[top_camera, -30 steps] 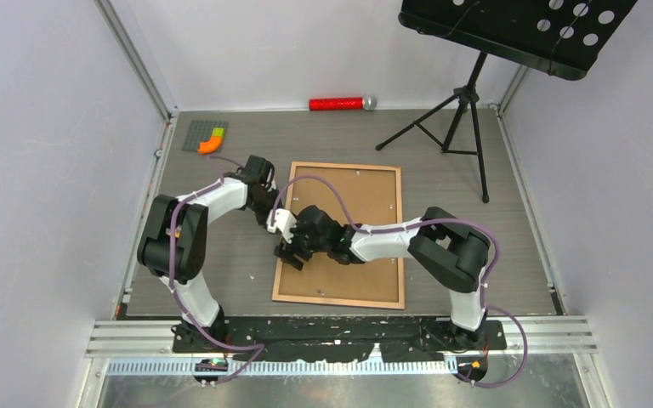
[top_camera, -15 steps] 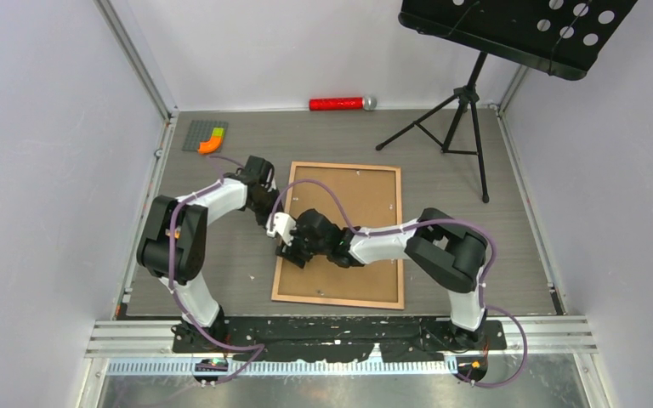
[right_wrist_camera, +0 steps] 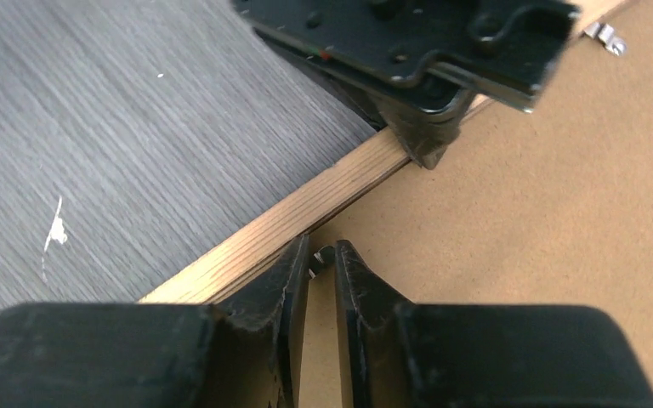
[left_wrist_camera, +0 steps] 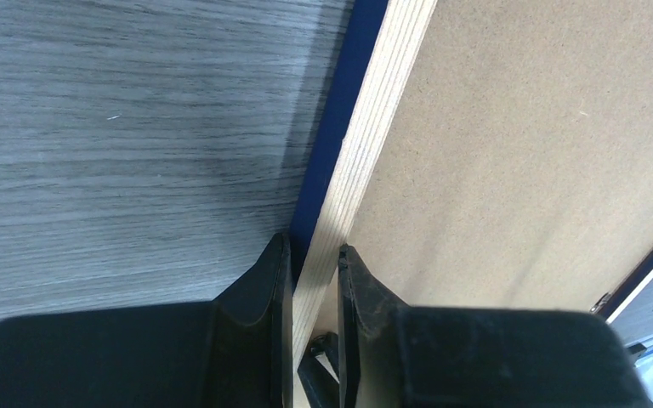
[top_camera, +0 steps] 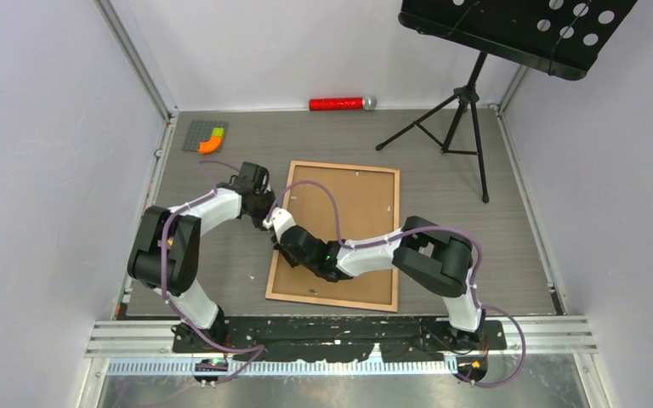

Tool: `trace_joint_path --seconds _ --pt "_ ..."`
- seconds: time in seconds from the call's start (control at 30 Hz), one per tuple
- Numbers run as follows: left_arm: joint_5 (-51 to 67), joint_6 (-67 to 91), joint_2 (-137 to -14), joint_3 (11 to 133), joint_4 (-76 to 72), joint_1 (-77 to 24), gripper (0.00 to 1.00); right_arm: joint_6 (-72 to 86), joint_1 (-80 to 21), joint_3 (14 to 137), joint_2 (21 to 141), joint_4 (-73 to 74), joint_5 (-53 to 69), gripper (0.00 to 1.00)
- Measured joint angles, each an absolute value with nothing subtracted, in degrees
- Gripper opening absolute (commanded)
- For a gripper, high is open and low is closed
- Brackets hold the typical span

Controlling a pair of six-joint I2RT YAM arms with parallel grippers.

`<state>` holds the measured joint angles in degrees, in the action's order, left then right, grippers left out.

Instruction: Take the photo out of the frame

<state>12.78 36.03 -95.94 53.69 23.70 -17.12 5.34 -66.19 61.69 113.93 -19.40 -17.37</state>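
Progress is early: the frame (top_camera: 332, 301) lies face down on the counter (top_camera: 323, 136), and its brown backing board (top_camera: 366, 212) sits inside the rails, so nothing has come out yet. The photo cannot be seen in any view. I judge it to be inside the frame, under the board.

The left hand (left_wrist_camera: 310, 246) is closed on the frame's left rail, one finger on the outer side and one on the inner side. The right hand (right_wrist_camera: 321, 246) is at the same rail, just nearer the frame's bottom edge. Its fingers are drawn almost together, and they appear to pinch a small metal tab (right_wrist_camera: 319, 252) where the board meets the rail.

What remains, as I read it, is to bend or turn the tabs clear, lift the board away and then take out the photo.

The rail's back is pale wood with fine layered lines, straight and narrow. Its outer side is dark blue (left_wrist_camera: 340, 127). The board is flat, matte and faintly speckled, like pressed fibre. A second tab (right_wrist_camera: 604, 36), farther up the left rail, is thin, shiny metal. The counter around the frame is grey with a streaky wood-grain print. The fingers are smooth black plastic that tapers to the tips.
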Motion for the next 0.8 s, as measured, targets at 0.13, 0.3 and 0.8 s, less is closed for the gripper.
trace_joint_path --seconds 0.13,0.3,0.8 --pt "12.38 36.75 -94.80 52.10 21.96 -17.19 0.00 12.47 -66.92 64.18 114.56 -15.29 -21.98 0.22" --pt "11.97 37.32 -94.08 51.16 20.93 -17.32 0.00 20.58 -64.90 66.37 115.42 -10.35 -31.14 0.24" --pt "10.52 41.76 -88.79 46.00 22.44 -17.89 0.00 30.15 -56.80 53.93 97.62 3.01 -35.79 0.88"
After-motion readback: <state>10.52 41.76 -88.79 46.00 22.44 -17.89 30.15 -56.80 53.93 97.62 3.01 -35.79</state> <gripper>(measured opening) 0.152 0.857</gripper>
